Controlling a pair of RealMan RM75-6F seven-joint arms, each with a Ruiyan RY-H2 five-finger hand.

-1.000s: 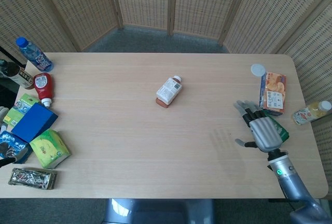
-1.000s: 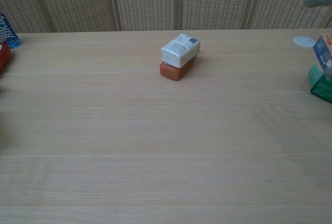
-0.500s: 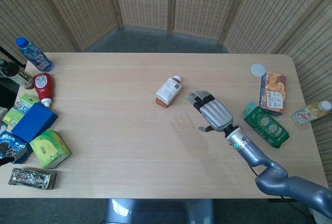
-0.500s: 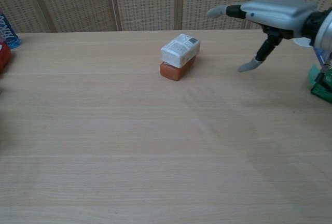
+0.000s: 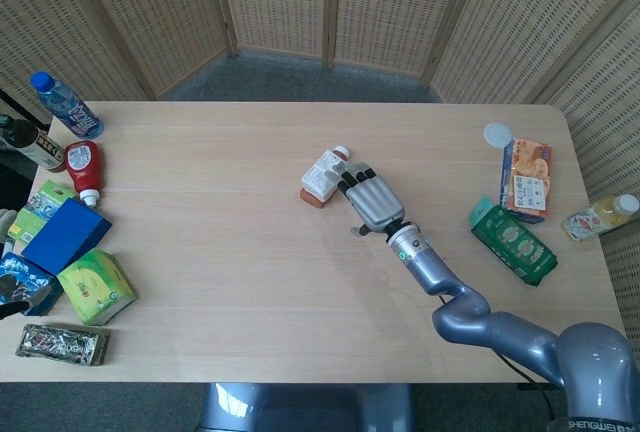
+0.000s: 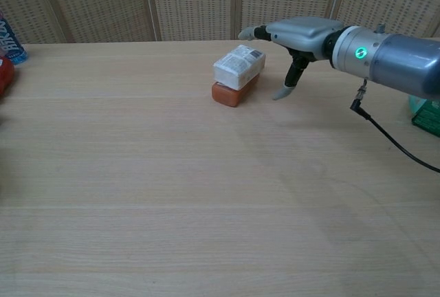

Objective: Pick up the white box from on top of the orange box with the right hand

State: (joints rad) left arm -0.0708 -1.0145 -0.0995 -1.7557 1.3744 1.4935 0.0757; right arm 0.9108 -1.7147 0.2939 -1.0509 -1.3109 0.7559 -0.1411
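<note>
The white box point(image 5: 323, 172) point(image 6: 238, 66) lies on top of the orange box point(image 5: 312, 198) point(image 6: 231, 93) near the middle of the table. My right hand point(image 5: 368, 197) point(image 6: 295, 38) hovers just to the right of the stack, flat and palm down, fingers stretched toward the white box and thumb hanging down. It holds nothing and does not touch the boxes. My left hand is partly visible at the left edge of the head view.
On the right stand a green packet point(image 5: 513, 243), an orange snack box point(image 5: 528, 178), a white lid point(image 5: 497, 134) and a bottle point(image 5: 600, 216). The left edge holds bottles point(image 5: 64, 104), a red ketchup bottle point(image 5: 85, 169), a blue box point(image 5: 65, 235) and a green tissue pack point(image 5: 96, 286).
My right hand has swept left across the table from the right side and now hangs next to the stacked boxes. The boxes have not moved.
</note>
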